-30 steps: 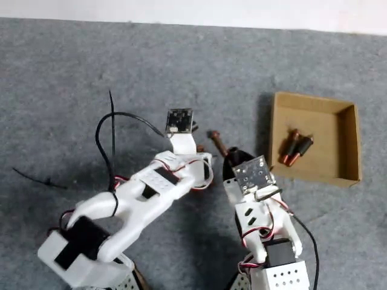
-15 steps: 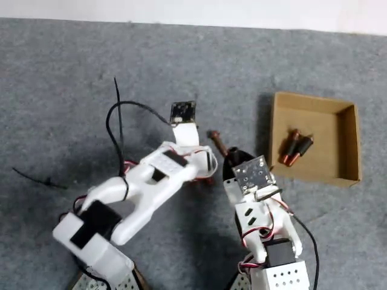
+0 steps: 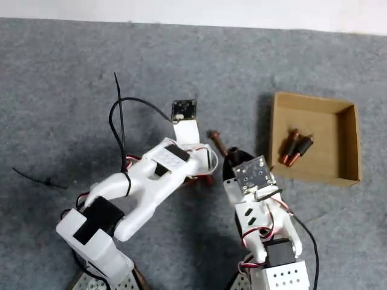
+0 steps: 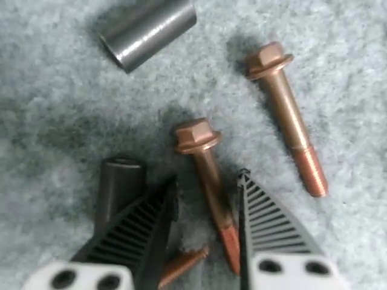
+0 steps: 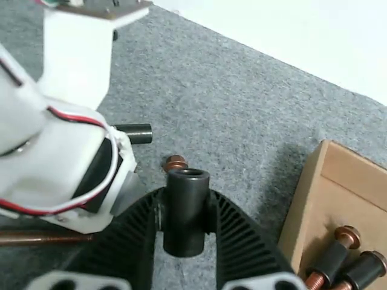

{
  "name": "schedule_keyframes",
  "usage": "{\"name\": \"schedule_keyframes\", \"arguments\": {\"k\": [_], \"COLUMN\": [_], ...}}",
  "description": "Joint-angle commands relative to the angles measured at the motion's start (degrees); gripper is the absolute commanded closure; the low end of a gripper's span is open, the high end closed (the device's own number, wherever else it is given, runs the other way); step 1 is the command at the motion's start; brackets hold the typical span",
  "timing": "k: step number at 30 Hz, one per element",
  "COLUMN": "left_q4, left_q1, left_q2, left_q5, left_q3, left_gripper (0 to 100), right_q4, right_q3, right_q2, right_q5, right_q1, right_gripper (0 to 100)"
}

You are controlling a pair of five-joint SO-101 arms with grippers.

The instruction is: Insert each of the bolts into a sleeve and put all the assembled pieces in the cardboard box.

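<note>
The left gripper [image 4: 207,178] hangs over the middle of the grey table [image 3: 72,78], just left of the right gripper [image 5: 186,199]. Its jaws are released and stand apart, with one finger on each side of the shank of a copper bolt [image 4: 196,136] that lies flat on the table. I cannot tell if the fingers touch this bolt. A second bolt [image 4: 287,115] lies near it, almost parallel, and does not touch it. The thin end of a third bolt [image 4: 181,263] shows under the gripper. Just beside one finger there is a dark sleeve [image 4: 121,181], and its open end is visible. A grey sleeve [image 4: 148,33] lies on its side, a little apart from the bolts.

The right gripper is clenched on a black sleeve [image 5: 187,181]. It holds this sleeve upright with the hollow end up, above the table and near the left side of the cardboard box [image 3: 326,160]. In the high view one bolt lies just beyond this gripper, on the far side.

The cardboard box stands at the right of the table. Two assembled pieces [image 3: 295,147] lie in it, side by side, in its left half. Each one is a copper bolt inside a dark sleeve.
</note>
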Motion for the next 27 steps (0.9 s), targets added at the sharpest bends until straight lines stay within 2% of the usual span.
{"name": "schedule_keyframes", "arguments": {"k": [1,6,10,17,19,22,24,27], "left_q4": [0.44,0.09,3.34,3.69,3.78,3.78,3.78,3.78], "left_q1": [-0.92,-0.92,-0.92,-0.92,-0.92,-0.92,-0.92,-1.01], "left_q2": [0.66,4.97,6.29,6.37,6.37,6.37,6.37,6.11], "left_q5": [0.35,0.44,0.44,0.53,0.53,0.35,0.35,0.18], "left_q3": [-2.42,-6.99,-9.19,-9.10,-9.10,-9.10,-9.10,-9.01], "left_gripper": [84,84,84,84,87,100,98,100], "right_q4": [0.13,0.13,0.13,0.13,0.13,0.13,0.13,0.13], "right_q3": [1.63,1.63,1.63,1.63,1.63,1.63,1.63,1.63], "right_q2": [-1.01,-1.01,-1.01,-1.01,-1.01,-1.01,-1.01,-1.01], "right_q5": [0.44,0.44,0.44,0.44,0.44,0.44,0.44,0.44], "right_q1": [0.75,0.75,0.75,0.75,0.75,0.75,0.75,0.75], "right_gripper": [99.4,99.4,99.4,99.4,99.4,99.4,99.4,99.4]}}
